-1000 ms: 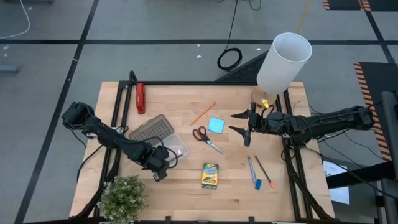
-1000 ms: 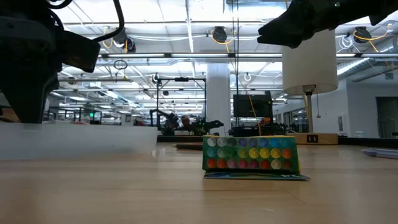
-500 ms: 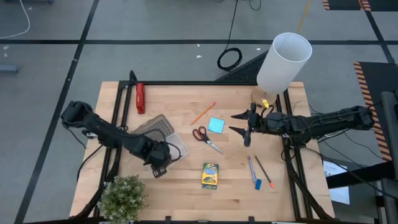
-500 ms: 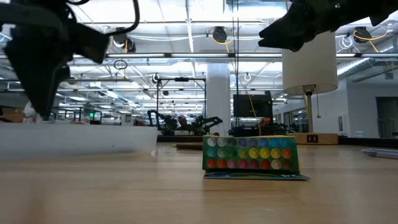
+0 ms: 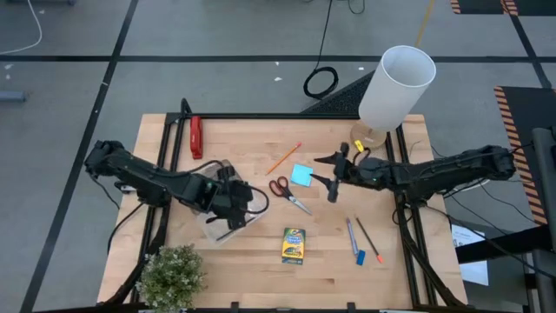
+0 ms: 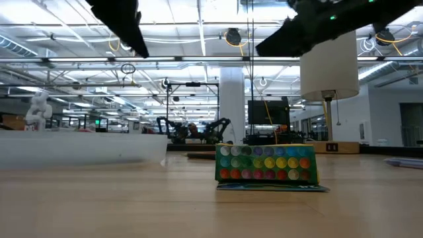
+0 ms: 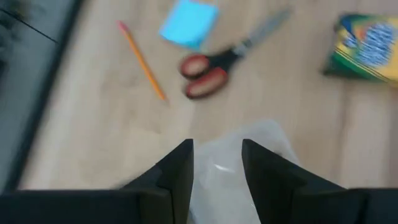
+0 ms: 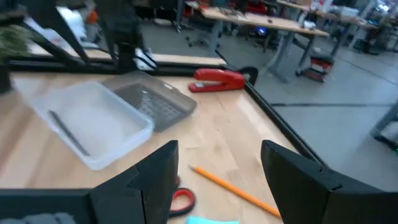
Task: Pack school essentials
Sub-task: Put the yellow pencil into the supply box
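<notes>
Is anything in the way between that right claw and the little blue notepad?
Nothing visible. The right gripper hangs open just beside the light-blue notepad, with only bare table between them. The scissors lie off to one side of it.

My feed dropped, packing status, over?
Left gripper open above clear case. Right gripper open, raised beside blue notepad. Scissors, crayon box, pens unpacked on table. Nothing blocking.

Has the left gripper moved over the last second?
Yes. The left gripper has swung away from the potted plant toward the scissors, now over the clear case.
</notes>
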